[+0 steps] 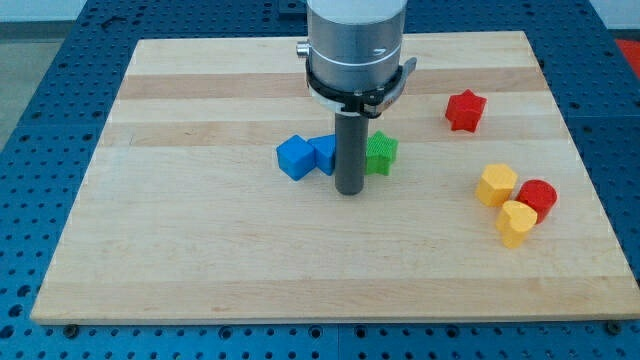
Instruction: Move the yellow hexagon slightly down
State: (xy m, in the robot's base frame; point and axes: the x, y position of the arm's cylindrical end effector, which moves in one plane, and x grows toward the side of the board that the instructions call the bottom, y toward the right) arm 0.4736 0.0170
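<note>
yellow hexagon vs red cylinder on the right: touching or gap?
Touching. The camera view shows the yellow hexagon and the red cylinder abutting with no board visible between them; my tip is well to the view's left.

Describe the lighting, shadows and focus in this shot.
Camera view: even, soft light, no glare on the wooden board; blocks such as the yellow hexagon cast only faint shadows; my tip and the blocks look sharp; the arm's top is cropped.

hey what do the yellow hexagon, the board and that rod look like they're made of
Yellow hexagon: probably plastic, judging by its uniform matte colour and crisp facets; painted wood is possible. Board: pale wood with a smooth finish; joined strips and grain lines show. Rod: dark, matte, likely metal or hard plastic; my tip sits just below the blue blocks and green block.
</note>
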